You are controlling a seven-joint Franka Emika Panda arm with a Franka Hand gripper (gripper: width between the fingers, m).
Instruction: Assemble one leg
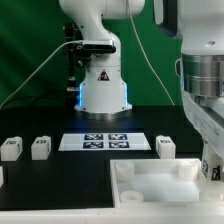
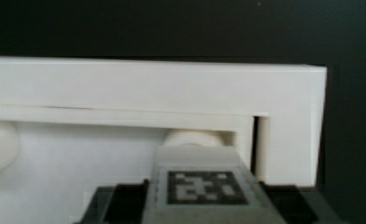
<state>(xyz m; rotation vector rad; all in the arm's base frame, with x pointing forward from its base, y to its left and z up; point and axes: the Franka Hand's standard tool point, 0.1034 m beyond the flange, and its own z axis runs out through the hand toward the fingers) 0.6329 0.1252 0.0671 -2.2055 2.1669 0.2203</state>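
Claw shut narrow on the task's leg, a small white plastic block-like peg with a black-and-white square tag turned toward the wrist camera. Dark fingers pressed against its two sides. Held end-on toward the inside corner of a large flat white plastic panel with a raised rim. Just past the leg's tip, a pale rounded socket tucked into that corner; contact between tip and socket not tellable from this angle.

Judged as the insertion step, nearly done. Called for in this step:
- Centre the peg on the round hole before going any lower.
- Keep it square to the two rim walls meeting at the corner, clear of the rim's upper edge.
- Lower straight, with no sideways shove, for fear of sliding the panel.
- Now the release, with the leg left in the corner.

From the exterior view: pale grey arm hanging at the exterior view's right, over the right-hand part of the same panel, flat on the black surface. Claw mostly cut off by the picture's edge, its opening unreadable from this side. Two spare legs standing at the exterior view's left, a third spare leg just behind the panel's far rim. Thin white marker board lying between them, before the robot's base. Worth keeping the elbow and cable well away from that third peg during any twist.
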